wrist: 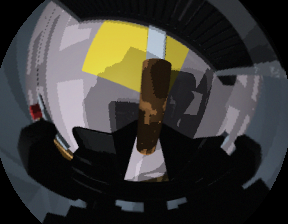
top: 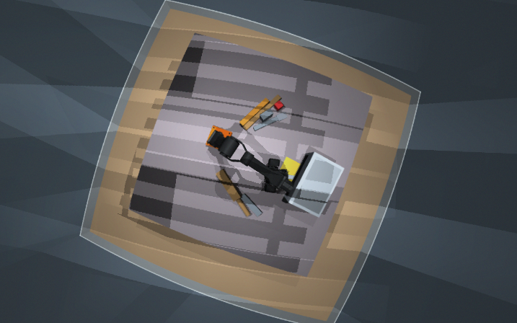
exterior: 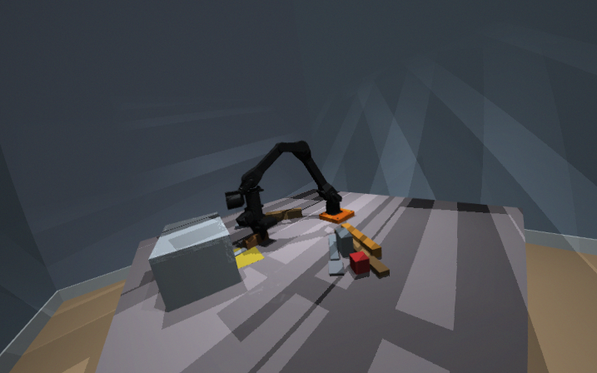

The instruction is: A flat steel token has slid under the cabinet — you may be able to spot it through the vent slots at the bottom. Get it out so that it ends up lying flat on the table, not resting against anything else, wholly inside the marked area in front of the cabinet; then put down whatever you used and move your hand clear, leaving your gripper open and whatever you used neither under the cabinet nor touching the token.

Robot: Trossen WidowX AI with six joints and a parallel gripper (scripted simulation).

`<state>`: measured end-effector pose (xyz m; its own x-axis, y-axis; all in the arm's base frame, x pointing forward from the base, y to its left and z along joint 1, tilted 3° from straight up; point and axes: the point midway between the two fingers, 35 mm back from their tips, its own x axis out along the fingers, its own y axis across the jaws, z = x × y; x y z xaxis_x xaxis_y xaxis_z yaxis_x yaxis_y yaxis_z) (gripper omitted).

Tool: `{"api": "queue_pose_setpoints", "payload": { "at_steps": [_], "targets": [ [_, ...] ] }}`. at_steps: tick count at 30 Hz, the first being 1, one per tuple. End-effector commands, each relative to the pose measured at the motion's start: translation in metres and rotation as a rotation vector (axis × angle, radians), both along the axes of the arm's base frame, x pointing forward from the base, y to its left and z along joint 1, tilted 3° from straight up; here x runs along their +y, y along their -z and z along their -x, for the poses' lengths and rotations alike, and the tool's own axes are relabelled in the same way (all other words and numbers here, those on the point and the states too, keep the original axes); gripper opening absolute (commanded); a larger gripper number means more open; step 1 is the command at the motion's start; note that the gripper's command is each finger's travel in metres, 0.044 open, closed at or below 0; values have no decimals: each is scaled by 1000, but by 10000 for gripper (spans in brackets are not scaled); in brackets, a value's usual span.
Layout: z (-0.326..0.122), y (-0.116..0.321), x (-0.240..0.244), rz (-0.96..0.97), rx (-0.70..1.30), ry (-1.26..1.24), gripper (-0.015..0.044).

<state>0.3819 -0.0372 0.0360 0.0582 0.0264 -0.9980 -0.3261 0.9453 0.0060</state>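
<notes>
My gripper (top: 282, 184) (exterior: 257, 231) (wrist: 148, 123) is shut on a brown rod (wrist: 155, 83) (exterior: 251, 241) and is low over the table, right in front of the grey cabinet (top: 320, 176) (exterior: 193, 259). The rod points at the cabinet's slotted base, across the yellow marked area (top: 289, 164) (exterior: 250, 256) (wrist: 111, 52). In the wrist view the rod's own pale blue-grey blade reaches over the yellow just past the rod's tip.
A brown-handled tool with a grey blade (top: 236, 194) (exterior: 286, 214) lies beside the arm. A pile holds an orange stick (top: 254, 112) (exterior: 363, 238), a red cube (top: 278, 105) (exterior: 359, 261), a grey block (top: 266, 115) (exterior: 343, 241) and a grey strip (top: 270, 122) (exterior: 334, 261). The arm's orange base (top: 214, 131) (exterior: 336, 215) is mid-table.
</notes>
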Motion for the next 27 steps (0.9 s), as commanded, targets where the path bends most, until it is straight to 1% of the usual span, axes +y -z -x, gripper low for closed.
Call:
{"api": "queue_pose_setpoints", "payload": {
  "at_steps": [1,10,27],
  "targets": [
    [1,1,6,-9,2,-9,0],
    [3,1,5,-9,2,-9,0],
    [20,2,-2,-9,4,-9,0]
  ]
}}
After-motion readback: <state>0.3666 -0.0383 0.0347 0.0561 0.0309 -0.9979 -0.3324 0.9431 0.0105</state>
